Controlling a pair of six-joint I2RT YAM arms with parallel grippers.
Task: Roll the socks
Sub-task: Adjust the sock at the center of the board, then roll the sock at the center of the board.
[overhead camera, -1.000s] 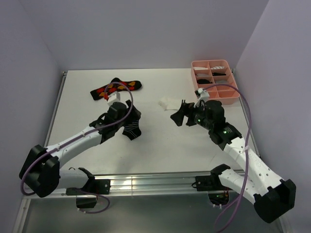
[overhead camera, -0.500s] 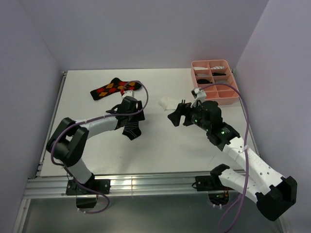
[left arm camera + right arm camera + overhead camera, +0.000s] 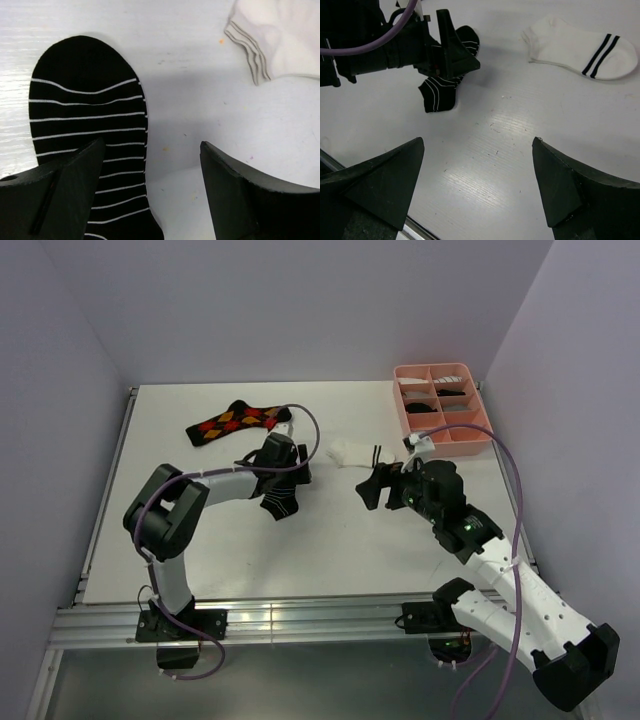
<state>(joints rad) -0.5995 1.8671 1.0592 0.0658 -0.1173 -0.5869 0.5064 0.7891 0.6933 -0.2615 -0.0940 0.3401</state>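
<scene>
- The black sock with thin white stripes [image 3: 85,115] lies flat on the white table [image 3: 200,540]. Its heel end is cut off at the bottom of the left wrist view, and from above the left gripper [image 3: 288,472] hides its upper part.
- The pink compartment tray [image 3: 470,443] sits at the back right corner — its dark and pale contents are too small to make out.
- The short white sock [image 3: 580,47] is soft knit with two black stripes near the toe and lies flat near the table's middle.
- The argyle sock [image 3: 238,421] lies at the back left, apart from both arms.
- The left jaws stand wide apart and hold nothing — one finger is over the striped sock, the other over bare table.
- The right gripper [image 3: 477,142] is spread wide and empty, above the ribbed tabletop.
</scene>
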